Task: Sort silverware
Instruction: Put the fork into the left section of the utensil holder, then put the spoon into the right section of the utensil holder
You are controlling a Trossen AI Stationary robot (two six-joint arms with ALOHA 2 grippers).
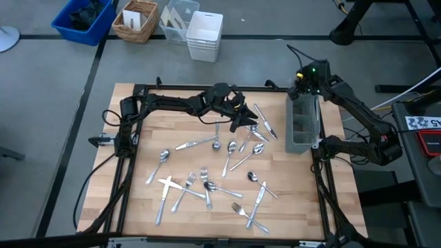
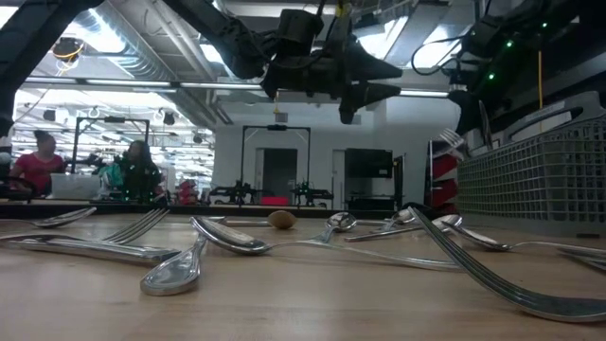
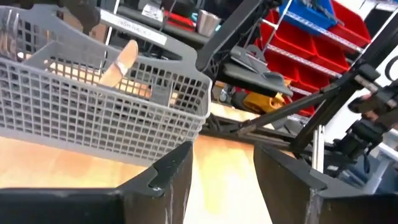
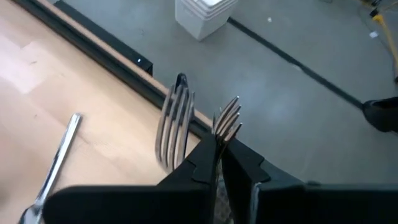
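1. The silverware (image 1: pixel 227 165) lies scattered across the middle and near part of the wooden table (image 1: pixel 138 207): forks, spoons and knives, some crossing one another. A few pieces, fork tines among them, already stand upright in the grey mesh caddy (image 1: pixel 303 124) at three o'clock from the pile.

2. The right gripper (image 4: pixel 217 146) hovers over the far end of the caddy. Its fingers stand almost together around a fork (image 4: pixel 227 118), tines up, with a second fork (image 4: pixel 174 121) just beside it. The fork is pinched.

3. The left gripper (image 1: pixel 241 114) hangs above the far edge of the pile, at about twelve o'clock from its centre, fingers spread and empty.

4. The step in hand looks like dropping a fork into its compartment. Next, the right arm would need to lift clear of the caddy, while the left gripper comes down on a single piece lying free of its neighbours.

5. Beyond the table, on the grey floor at twelve o'clock, stand a white basket (image 1: pixel 204 34), a wicker basket (image 1: pixel 136 21) and a blue bin (image 1: pixel 83 17). People sit at desks in the room behind.
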